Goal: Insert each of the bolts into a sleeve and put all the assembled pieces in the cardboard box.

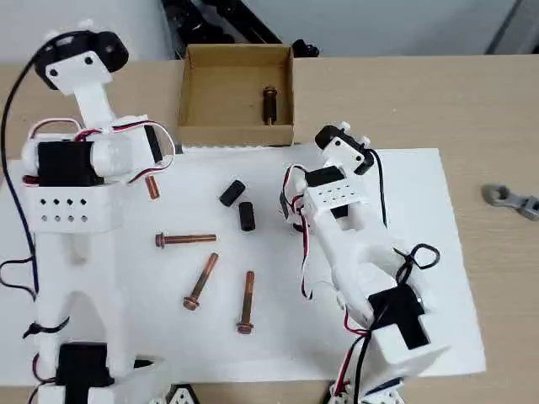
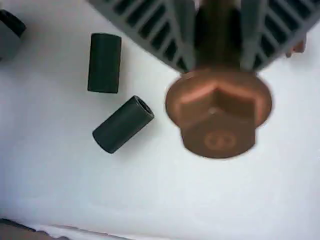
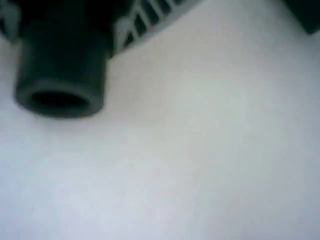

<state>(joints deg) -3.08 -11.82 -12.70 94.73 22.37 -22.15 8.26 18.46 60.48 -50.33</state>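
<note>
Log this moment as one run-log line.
left gripper shut on bolt | right gripper shut on sleeve | cardboard box: one assembled piece | three loose bolts, two loose sleeves

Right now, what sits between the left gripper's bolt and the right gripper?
One loose sleeve and a second sleeve, lying on the white sheet, in the high view.

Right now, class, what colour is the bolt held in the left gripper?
Copper-brown; the bolt shows best in the left wrist view.

- Bolt (image 2: 218,112) in the left claw (image 2: 218,47): copper-toned metal, dull sheen.
- Sleeve (image 3: 60,75) in the right claw (image 3: 67,15): smooth matt black plastic.
- Left claw itself: ribbed grey plastic.
- Cardboard box (image 1: 195,93): matt brown.
</note>
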